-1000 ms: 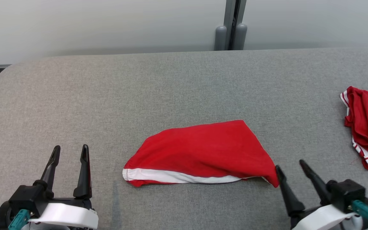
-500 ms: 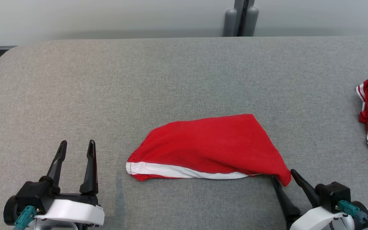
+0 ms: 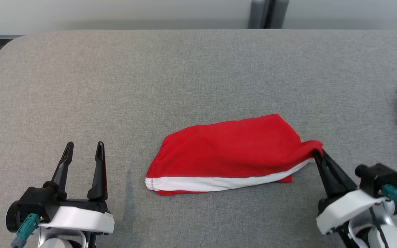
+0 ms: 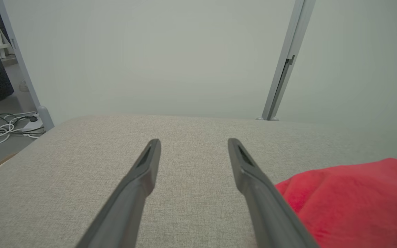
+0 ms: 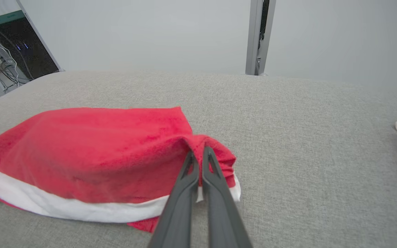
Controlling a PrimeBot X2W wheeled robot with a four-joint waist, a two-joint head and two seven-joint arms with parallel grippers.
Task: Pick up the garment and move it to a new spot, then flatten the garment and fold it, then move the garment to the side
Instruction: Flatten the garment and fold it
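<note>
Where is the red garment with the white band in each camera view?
Head view: red garment lies centre, slightly right.
Left wrist view: red garment at the lower right corner.
Right wrist view: red garment across left and centre, its corner between the shut fingers.
Shared landmark: grey upright post behind the table.

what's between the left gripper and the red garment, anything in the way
Nothing visible. Bare grey table lies between the open left gripper and the white-banded end of the garment. The right gripper is shut on the garment's right corner.
</note>
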